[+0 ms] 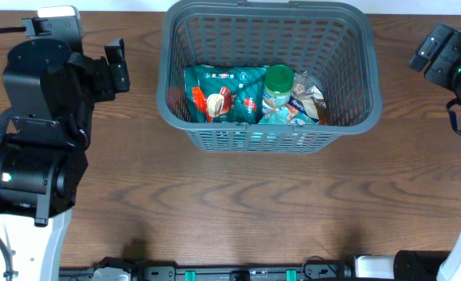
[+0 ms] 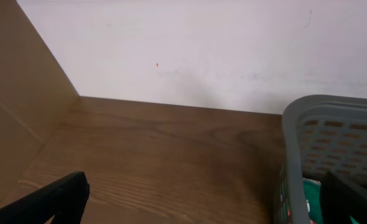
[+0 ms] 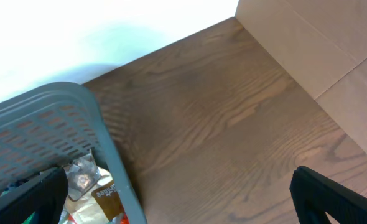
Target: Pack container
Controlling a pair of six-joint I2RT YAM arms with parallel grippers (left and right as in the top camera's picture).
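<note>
Overhead view: one container (image 1: 348,86), a dark grey basket with slotted sides and rounded corners, sits at the far middle of the table (image 1: 215,203). Inside lie what look like two green packets (image 1: 211,90), one green-lidded jar (image 1: 278,82) and pale packets (image 1: 309,100). The left gripper (image 2: 202,208) and the right gripper (image 3: 183,205) both gape wide and hold nothing.

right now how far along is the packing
Done: teal packets, a green-lidded jar and a pale packet lie in the basket. In hand: nothing; left gripper and right gripper hang open beside it. Left: likely nothing, no loose item shows on the table.
</note>
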